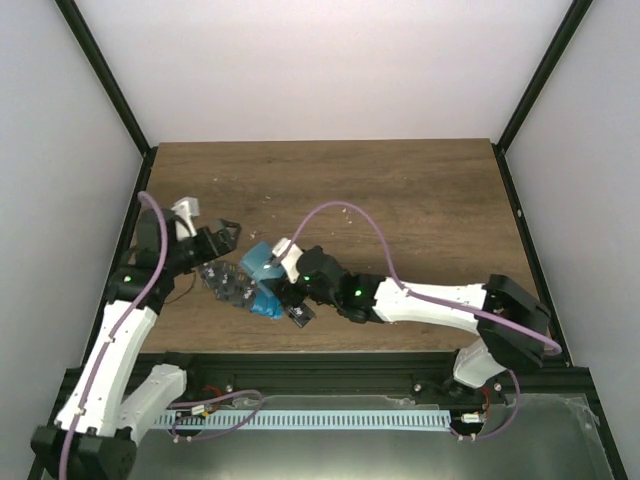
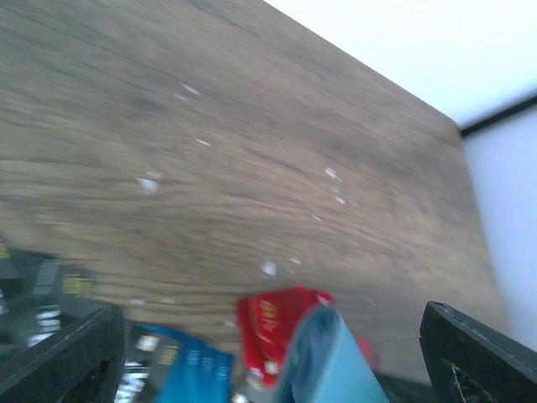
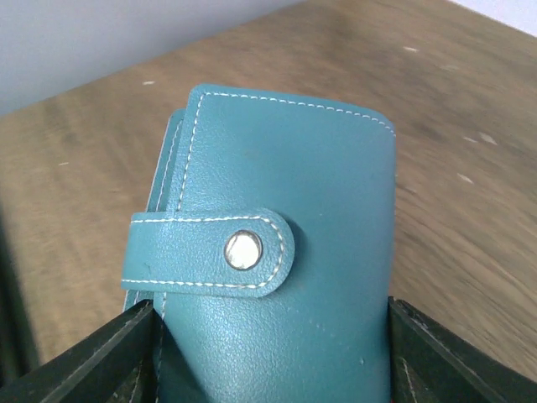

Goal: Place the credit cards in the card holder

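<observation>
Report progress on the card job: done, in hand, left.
Done: no card visibly inserted. In hand: the right gripper grips the card holder, its strap snapped shut. Left: the credit cards, red, blue and dark, lie on the table under the open, empty left gripper; open the holder, load them.

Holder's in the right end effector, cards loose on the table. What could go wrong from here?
1. The snap strap on the card holder is fastened; no card goes in until it is opened.
2. The credit cards lie overlapped next to the holder; the open left end effector could drag several or scatter them.
</observation>
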`<state>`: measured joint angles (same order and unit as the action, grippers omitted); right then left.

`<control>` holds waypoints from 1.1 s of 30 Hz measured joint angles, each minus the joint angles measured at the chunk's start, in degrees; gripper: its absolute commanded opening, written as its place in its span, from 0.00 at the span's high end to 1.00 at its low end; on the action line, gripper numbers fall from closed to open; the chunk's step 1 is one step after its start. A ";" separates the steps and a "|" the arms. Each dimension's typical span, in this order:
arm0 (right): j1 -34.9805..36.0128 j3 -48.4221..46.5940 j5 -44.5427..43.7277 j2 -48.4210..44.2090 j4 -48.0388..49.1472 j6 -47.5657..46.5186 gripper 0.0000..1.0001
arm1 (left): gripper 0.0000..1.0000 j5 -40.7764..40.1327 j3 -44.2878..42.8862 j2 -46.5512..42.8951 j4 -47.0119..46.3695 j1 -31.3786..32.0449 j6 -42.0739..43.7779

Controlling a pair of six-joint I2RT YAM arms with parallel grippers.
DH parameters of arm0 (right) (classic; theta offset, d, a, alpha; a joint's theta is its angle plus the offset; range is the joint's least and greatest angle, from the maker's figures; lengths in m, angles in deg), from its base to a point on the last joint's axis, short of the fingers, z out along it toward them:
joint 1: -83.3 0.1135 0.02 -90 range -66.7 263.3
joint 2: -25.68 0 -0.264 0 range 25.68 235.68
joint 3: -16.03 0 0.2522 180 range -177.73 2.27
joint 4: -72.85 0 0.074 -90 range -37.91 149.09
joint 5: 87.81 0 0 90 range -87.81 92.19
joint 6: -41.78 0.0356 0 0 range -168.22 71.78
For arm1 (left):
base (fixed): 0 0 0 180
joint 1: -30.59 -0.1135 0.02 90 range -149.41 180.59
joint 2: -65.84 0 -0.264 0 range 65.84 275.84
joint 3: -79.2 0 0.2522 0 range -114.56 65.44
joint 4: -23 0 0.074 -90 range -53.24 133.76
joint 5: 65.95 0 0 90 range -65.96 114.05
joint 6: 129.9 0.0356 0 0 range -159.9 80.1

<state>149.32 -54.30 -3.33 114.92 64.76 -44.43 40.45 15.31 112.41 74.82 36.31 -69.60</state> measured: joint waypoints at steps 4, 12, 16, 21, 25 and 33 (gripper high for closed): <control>-2.45 6.01 -6.78 -5.90 0.04 4.79 0.29 | 0.06 1.16 -0.28 4.83 -5.70 11.63 -3.78; -5.01 14.93 -15.28 -22.64 0.44 10.21 0.29 | 0.08 5.70 -1.07 13.51 -17.64 22.43 -9.38; -5.09 16.76 -16.68 -29.05 0.79 10.95 0.29 | 0.14 7.23 -2.91 17.94 -23.78 26.18 -12.07; -5.25 17.27 -16.85 -32.59 0.87 11.34 0.29 | 0.21 7.80 -6.32 21.49 -27.85 31.80 -13.75; -5.25 17.27 -17.20 -33.66 0.66 11.56 0.29 | 0.47 6.78 -9.16 21.94 -29.07 34.60 -13.57; -5.25 17.27 -19.39 -34.34 -1.25 12.22 0.04 | 0.96 3.23 -10.97 24.20 -28.83 34.80 -12.22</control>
<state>144.07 -37.04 -22.71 80.58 63.52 -32.21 43.68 4.34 136.60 45.99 71.10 -81.81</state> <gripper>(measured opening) 0.789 0.084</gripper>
